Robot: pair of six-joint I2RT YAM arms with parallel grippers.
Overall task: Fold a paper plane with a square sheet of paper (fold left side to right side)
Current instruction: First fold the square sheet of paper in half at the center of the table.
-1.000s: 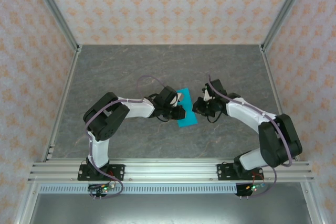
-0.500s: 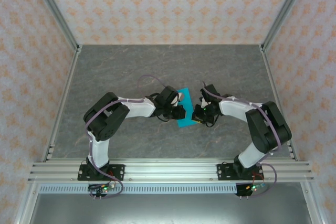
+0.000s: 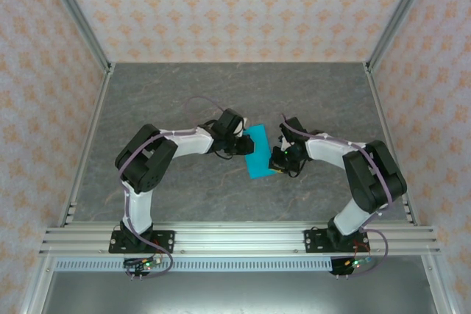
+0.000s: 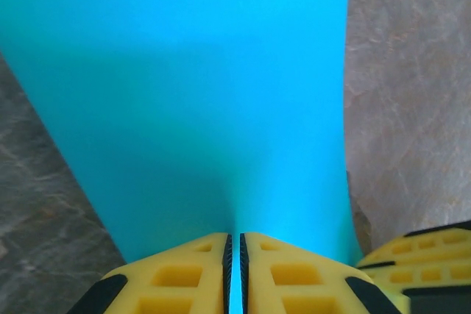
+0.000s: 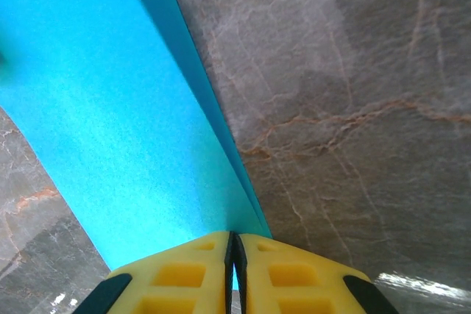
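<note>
The square sheet of paper [image 3: 258, 151], bright cyan, lies doubled over as a narrow rectangle on the grey table, slanted between both arms; it has no paper plane outline. My left gripper [image 3: 242, 145] meets its left long edge. In the left wrist view the paper [image 4: 191, 93] fans out from my left gripper [image 4: 234, 239], whose yellow fingers are shut with cyan in the slit. My right gripper [image 3: 274, 161] sits at the paper's lower right edge. In the right wrist view it [image 5: 234, 237] is shut on the paper [image 5: 110, 108], where two layers show along the edge.
The grey marbled table [image 3: 184, 93] stretches bare around the paper. Patterned walls and metal frame posts [image 3: 77, 34] close in the left, far and right sides. An aluminium rail [image 3: 235, 239] with both arm bases runs along the near edge.
The right arm's elbow has dropped and its gripper slid in to the paper's lower right edge. The left gripper has drawn back slightly up and left, and the paper's left side shifted with it.
</note>
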